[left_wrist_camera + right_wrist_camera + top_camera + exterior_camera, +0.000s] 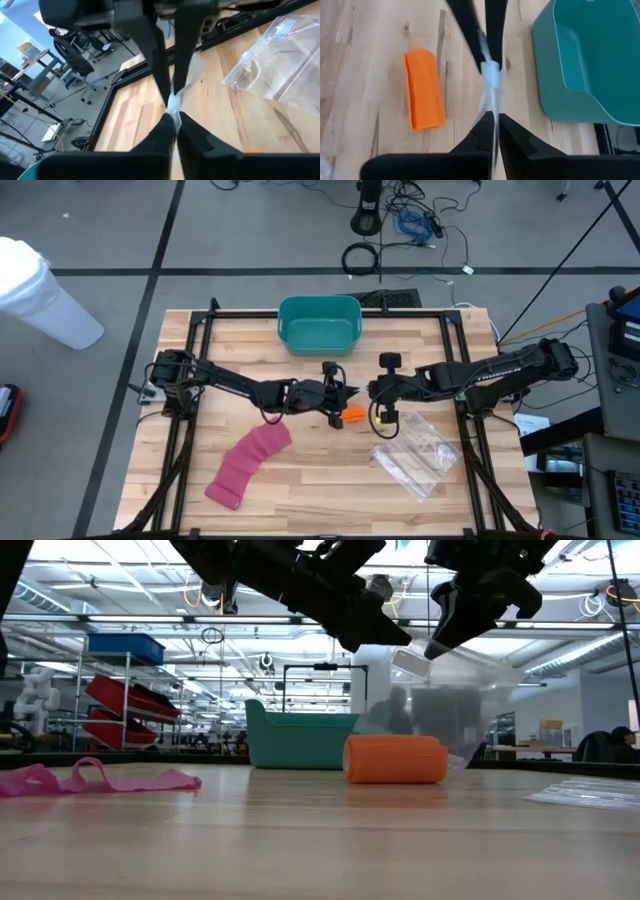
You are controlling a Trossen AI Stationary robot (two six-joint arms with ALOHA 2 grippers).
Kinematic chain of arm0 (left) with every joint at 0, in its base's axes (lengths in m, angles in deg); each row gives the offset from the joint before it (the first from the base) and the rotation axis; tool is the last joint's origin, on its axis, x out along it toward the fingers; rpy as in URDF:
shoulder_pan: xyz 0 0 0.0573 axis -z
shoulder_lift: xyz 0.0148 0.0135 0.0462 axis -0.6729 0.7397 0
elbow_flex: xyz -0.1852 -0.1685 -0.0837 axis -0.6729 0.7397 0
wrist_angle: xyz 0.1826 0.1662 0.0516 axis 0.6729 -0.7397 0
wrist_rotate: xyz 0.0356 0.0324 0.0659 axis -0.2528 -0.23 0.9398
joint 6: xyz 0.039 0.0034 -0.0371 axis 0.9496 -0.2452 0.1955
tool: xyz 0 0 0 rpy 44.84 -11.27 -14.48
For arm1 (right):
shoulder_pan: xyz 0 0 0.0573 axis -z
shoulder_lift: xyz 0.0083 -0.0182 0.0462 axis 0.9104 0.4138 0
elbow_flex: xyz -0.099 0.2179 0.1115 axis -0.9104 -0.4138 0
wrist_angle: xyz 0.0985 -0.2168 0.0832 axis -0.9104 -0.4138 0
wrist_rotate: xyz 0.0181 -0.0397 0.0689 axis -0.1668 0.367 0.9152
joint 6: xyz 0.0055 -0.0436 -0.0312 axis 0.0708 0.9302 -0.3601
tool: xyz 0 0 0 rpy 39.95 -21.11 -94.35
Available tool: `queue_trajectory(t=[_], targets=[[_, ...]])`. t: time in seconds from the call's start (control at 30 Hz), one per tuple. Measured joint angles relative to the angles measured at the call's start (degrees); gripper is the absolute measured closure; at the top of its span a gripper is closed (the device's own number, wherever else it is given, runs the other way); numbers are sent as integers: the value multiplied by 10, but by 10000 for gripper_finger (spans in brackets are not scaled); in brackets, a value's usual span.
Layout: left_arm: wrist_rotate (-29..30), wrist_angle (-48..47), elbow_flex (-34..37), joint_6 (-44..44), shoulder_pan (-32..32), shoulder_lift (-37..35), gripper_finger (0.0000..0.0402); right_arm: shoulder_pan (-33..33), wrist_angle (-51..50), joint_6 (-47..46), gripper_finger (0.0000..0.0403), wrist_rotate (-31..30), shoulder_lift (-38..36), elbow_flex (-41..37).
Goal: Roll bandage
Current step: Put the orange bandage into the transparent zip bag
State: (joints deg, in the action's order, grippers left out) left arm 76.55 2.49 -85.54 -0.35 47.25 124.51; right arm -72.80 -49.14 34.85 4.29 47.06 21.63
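Observation:
An orange rolled bandage (352, 416) lies on its side on the table just below the two grippers, which meet over the table's middle. A pink bandage (250, 462) lies unrolled and flat toward the near left. My left gripper (175, 131) and my right gripper (495, 126) face each other tip to tip. Both are shut on a clear plastic bag (450, 710) that hangs above the orange roll (396, 759). My left gripper pinches a bunched bit of the clear bag's upper edge (174, 106) between its two fingers, coming nearly level from the table's left. The bag hangs below, clear of the table. My right gripper pinches the same edge (490, 75) between its two fingers, slanting down from the table's right, right beside the left fingers (470, 30). The film runs back between its fingers.
A teal bin (320, 325) stands at the far middle of the table. More clear plastic bags (415, 458) lie flat at the near right. A black frame (200, 330) runs around the table's edges.

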Motion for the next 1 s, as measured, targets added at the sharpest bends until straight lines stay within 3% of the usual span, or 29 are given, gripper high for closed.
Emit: queue_trajectory(t=[0.27,0.6,0.77,0.87,1.0], targets=[[-3,-8,0,-1,-2,0,398,0,11,1,365,-2,0,0],[28,-13,0,-3,-2,0,400,-9,-116,-140,319,-23,0,0],[28,-13,0,-6,-1,0,401,-20,-110,-147,335,-32,0,0],[31,-15,0,-7,0,0,401,-22,-103,-151,365,-37,0,-15],[58,-41,0,-67,1,-1,401,-21,-74,-141,397,-72,0,-58]])
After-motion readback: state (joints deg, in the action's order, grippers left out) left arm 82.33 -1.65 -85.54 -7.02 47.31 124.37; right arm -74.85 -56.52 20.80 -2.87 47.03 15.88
